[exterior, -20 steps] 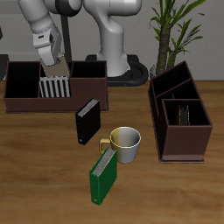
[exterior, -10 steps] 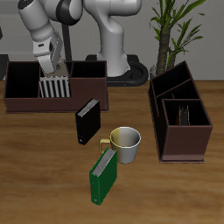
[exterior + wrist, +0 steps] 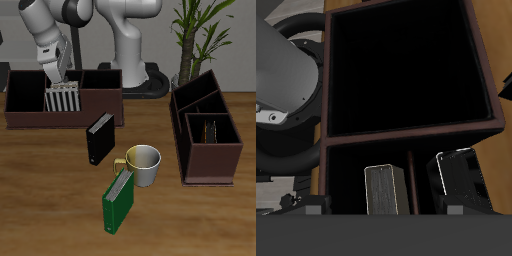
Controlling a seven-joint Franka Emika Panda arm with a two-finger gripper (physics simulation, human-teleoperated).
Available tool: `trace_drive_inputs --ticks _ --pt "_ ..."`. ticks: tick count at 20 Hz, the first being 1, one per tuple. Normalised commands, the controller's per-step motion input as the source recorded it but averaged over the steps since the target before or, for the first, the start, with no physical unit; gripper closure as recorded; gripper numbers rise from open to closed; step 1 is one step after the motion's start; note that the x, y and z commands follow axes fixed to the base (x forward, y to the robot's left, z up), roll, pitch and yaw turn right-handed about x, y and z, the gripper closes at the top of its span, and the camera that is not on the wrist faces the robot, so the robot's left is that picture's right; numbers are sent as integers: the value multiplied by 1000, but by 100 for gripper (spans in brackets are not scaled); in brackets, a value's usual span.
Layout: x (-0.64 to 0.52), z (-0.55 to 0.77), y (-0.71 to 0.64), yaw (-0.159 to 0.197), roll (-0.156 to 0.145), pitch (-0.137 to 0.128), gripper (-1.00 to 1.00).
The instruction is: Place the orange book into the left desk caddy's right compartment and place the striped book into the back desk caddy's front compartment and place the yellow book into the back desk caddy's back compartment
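- The gripper [image 3: 60, 80] is held just above the striped book [image 3: 62, 100], fingers pointed down; whether it is released or clenched cannot be told, as the fingertips are too small in the exterior view.
- Compared with a second ago, the wrist is seen to have been lowered a little; since half a second ago almost nothing has changed.
- The striped book is stood upright in the middle section of the back desk caddy [image 3: 30, 115], as it was in both earlier frames.
- In the wrist view a large dark compartment of the same caddy [image 3: 406, 140] is shown, with two dark upright shapes beyond a divider; what they are cannot be told.
- A black book [image 3: 99, 140] is stood just in front of the caddy, at 5 o'clock from the striped book, unmoved.
- A mug [image 3: 145, 165] is placed at 4 o'clock from the black book, and a green book [image 3: 118, 202] is propped close beside it at 7 o'clock; neither has shifted.
- The left desk caddy [image 3: 210, 170] is set at 3 o'clock from the mug, with a thin dark object [image 3: 212, 130] stood in one compartment; its colour cannot be told.
- The orange and yellow books cannot be made out.
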Motion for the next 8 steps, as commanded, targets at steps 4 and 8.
trace_drive_inputs --ticks 4,8 --pt "82 92 108 2 17 -33 -100" --pt "78 14 56 5 23 -5 -100"
